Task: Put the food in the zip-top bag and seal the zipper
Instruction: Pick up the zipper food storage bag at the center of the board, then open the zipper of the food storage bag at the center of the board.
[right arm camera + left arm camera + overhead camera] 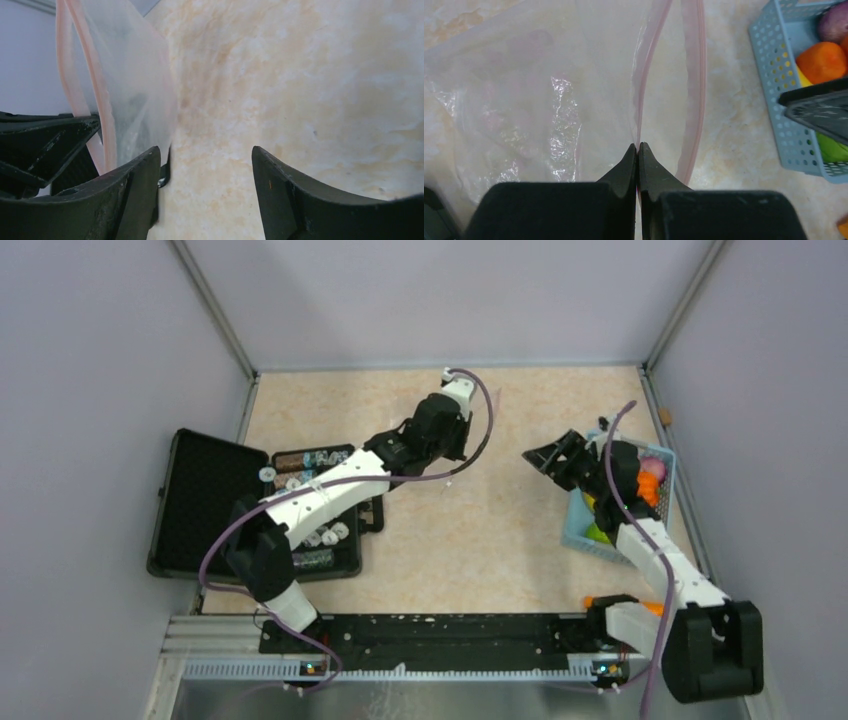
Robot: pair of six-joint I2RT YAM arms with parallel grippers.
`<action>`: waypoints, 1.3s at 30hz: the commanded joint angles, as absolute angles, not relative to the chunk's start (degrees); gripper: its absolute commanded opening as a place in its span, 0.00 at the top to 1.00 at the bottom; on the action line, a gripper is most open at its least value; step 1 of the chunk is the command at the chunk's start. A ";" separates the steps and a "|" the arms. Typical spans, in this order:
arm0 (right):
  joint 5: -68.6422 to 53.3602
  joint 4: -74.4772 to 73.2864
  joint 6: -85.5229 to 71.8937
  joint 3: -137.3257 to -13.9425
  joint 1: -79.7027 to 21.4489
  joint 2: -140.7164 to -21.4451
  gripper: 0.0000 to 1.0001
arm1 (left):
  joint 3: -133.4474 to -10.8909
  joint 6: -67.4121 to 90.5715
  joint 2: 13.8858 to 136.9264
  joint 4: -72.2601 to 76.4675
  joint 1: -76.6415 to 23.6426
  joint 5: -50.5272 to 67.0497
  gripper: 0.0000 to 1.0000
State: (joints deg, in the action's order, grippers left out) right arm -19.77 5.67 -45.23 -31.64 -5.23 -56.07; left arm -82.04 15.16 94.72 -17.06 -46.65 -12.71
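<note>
The clear zip-top bag (524,100) hangs crinkled above the table, its mouth open and held up. The zipper's two pinkish-red strips (696,75) stand apart; no slider shows. My left gripper (638,145) is shut on the nearer strip, near the table's middle back (447,435). My right gripper (205,152) is open and empty over bare table, its left finger beside the bag's wall (130,75); it hovers left of the basket (540,455). The food stays in the light-blue basket (774,100): an orange (821,60), a green piece (831,147) and a dark red piece (834,25).
The basket (580,530) stands at the right edge, partly under my right arm. An open black case (200,500) with round tokens (300,480) lies at the left under my left arm. Walls close in the table on three sides.
</note>
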 commanded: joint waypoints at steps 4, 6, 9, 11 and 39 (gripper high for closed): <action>-25.50 16.27 -47.22 -40.02 -13.56 -65.59 0.34 | -79.47 19.26 91.83 -12.45 -47.53 -6.10 1.00; -24.67 16.27 -46.93 -40.91 -15.20 -66.00 0.32 | -79.26 19.51 91.97 -12.76 -47.63 -6.18 1.00; -22.55 15.94 -47.03 -41.04 -17.20 -65.76 0.32 | -79.58 18.62 92.32 -13.43 -47.93 -5.35 1.00; -20.92 14.55 -46.58 -41.28 -18.37 -65.83 0.33 | -80.14 18.63 92.54 -14.11 -48.15 -5.79 1.00; -10.70 2.30 -37.08 -47.23 -20.54 -75.21 1.00 | -81.71 14.65 90.47 -15.91 -48.79 -9.90 1.00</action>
